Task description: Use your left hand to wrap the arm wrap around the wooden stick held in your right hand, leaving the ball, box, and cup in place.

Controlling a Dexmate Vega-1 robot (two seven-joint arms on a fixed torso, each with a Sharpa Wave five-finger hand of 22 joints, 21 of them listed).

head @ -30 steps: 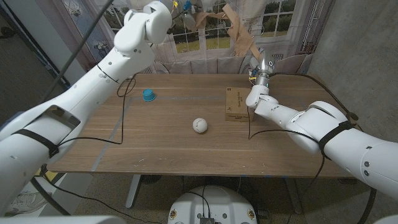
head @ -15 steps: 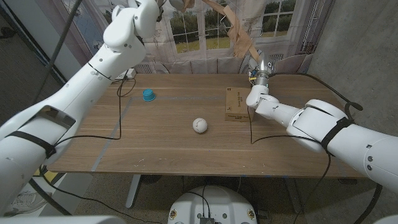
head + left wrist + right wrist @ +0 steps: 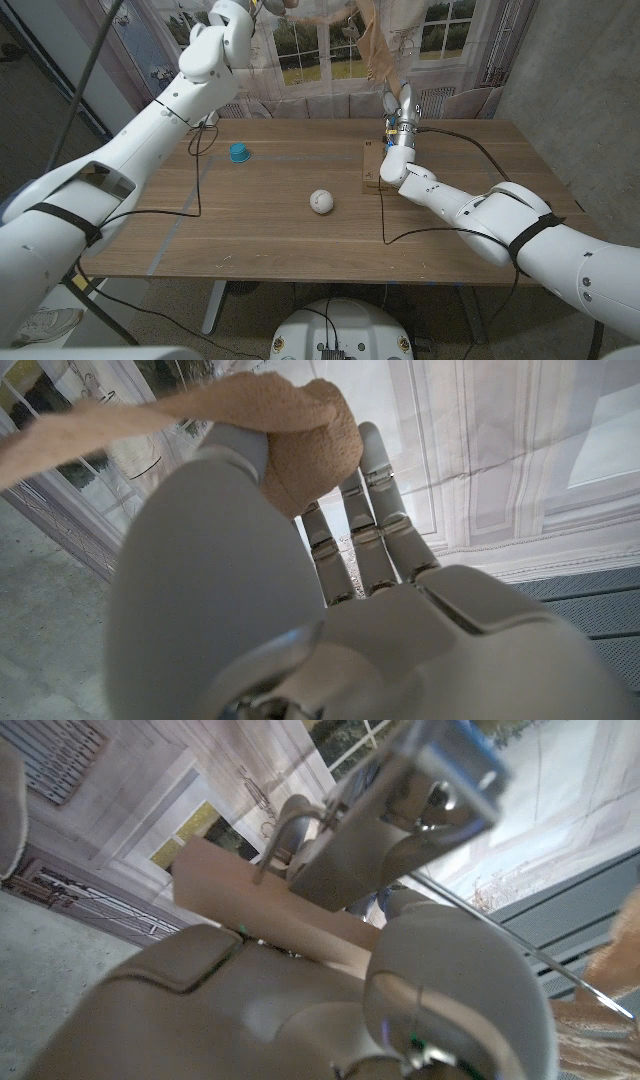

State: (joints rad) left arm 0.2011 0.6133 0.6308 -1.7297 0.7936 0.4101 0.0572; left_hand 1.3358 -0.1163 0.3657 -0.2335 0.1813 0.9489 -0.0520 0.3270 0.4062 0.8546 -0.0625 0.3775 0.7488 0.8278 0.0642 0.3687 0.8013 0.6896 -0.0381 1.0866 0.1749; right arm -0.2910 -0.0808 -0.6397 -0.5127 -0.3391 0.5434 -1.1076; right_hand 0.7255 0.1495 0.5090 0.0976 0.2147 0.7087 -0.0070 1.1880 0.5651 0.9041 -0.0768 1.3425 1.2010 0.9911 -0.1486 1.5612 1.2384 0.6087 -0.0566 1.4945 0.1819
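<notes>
My left hand [image 3: 252,8] is raised at the head view's top edge and pinches the tan arm wrap [image 3: 300,430] between thumb and fingers. The wrap [image 3: 376,48] stretches as a strip from that hand to above my right hand [image 3: 399,108]. My right hand is lifted over the table's far side and grips the pale wooden stick [image 3: 270,910]; a piece of the wrap [image 3: 612,970] hangs beside it. On the table sit the white ball [image 3: 320,201], the blue cup [image 3: 238,152] and the flat cardboard box [image 3: 371,168].
The wooden table [image 3: 250,235] has black cables [image 3: 197,190] lying over its left and right parts. A curtained window [image 3: 320,45] stands right behind the far edge, close to both raised hands. A grey wall [image 3: 570,80] is at the right.
My right hand has shifted left with the stick, now above the box's far end. My left hand has risen higher, carrying its end of the wrap up.
</notes>
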